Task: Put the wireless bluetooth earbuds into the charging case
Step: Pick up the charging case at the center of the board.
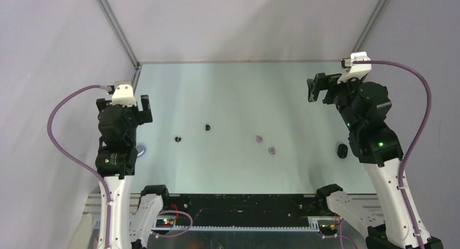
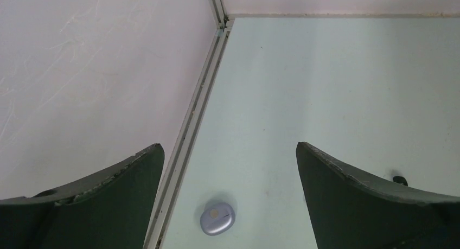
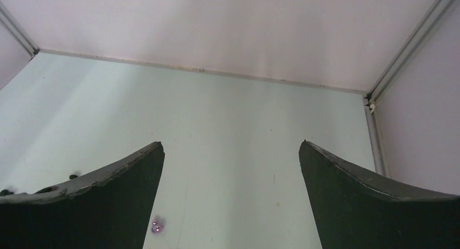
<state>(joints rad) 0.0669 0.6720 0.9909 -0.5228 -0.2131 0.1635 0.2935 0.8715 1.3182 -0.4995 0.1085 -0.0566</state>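
Two glossy black earbuds (image 1: 177, 138) (image 1: 207, 127) lie left of centre on the pale green table. Two pale purple earbuds (image 1: 259, 138) (image 1: 272, 149) lie right of centre. A closed pale purple case (image 2: 217, 218) lies near the left wall rail, below my open, empty left gripper (image 2: 229, 151); from above the case (image 1: 142, 149) peeks out beside the left arm. A black case (image 1: 342, 150) lies beside the right arm. My right gripper (image 3: 230, 151) is open and empty, raised at the far right (image 1: 320, 88). One purple earbud (image 3: 157, 225) shows by its left finger.
White walls close the table on the left, back and right, with metal rails (image 2: 192, 119) along the edges. The left gripper (image 1: 123, 105) hangs near the left wall. A black earbud (image 2: 400, 179) peeks from behind the left gripper's right finger.
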